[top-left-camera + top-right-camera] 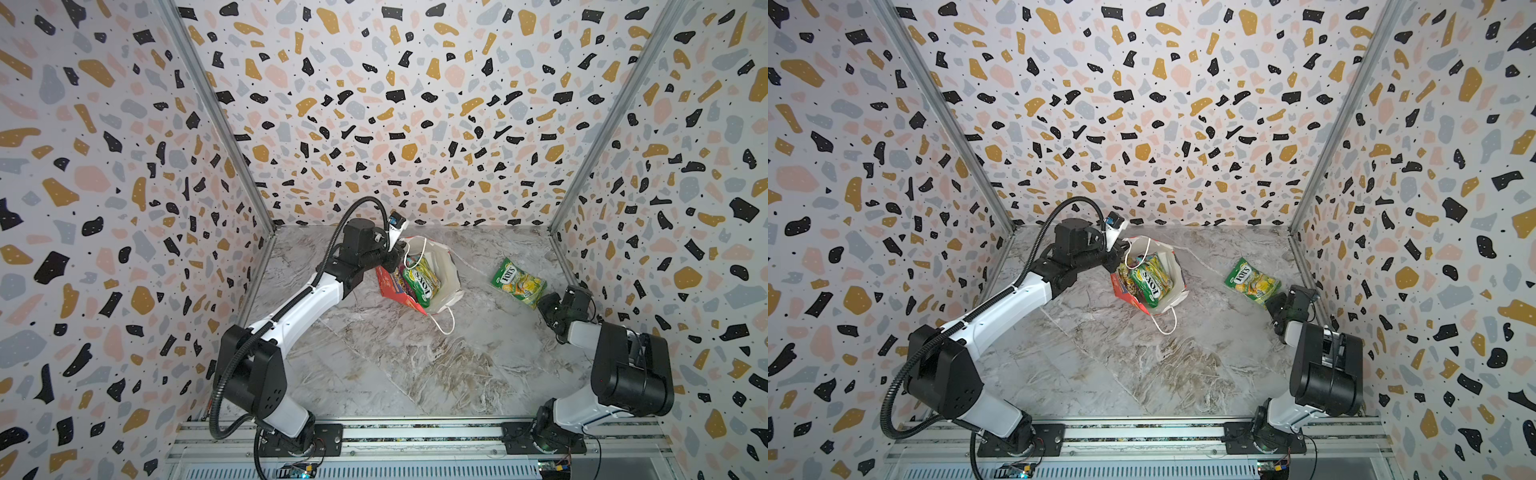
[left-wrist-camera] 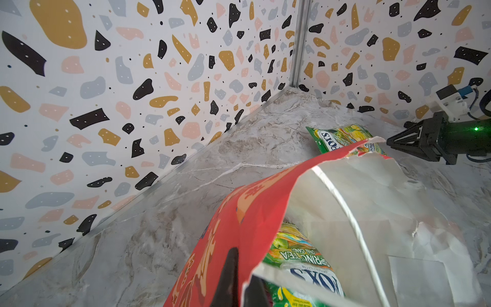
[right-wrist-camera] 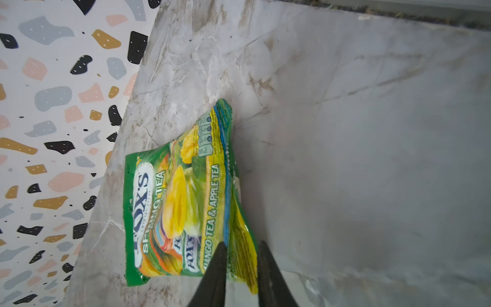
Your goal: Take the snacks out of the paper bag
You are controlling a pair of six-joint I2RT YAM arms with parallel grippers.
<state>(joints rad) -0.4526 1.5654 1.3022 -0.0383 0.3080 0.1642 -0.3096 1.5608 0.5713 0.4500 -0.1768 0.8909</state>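
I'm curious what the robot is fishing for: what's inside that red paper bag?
Inside the paper bag, a green FOX'S packet shows plainly, with a darker purple packet pressed beside it. Whatever lies beneath or behind them is covered, so the full count cannot be told.

Bright, even, diffuse light fills both top views; the arms [image 1: 291, 316] cast only faint, soft shadows on the marble worktop [image 1: 374, 365]. Wide-angle distortion bows the patterned walls [image 1: 104, 208] near the edges. In the right wrist view the packet [image 3: 186, 199] shows readable print, and the right tool [image 3: 241, 243] is dark and defocused.
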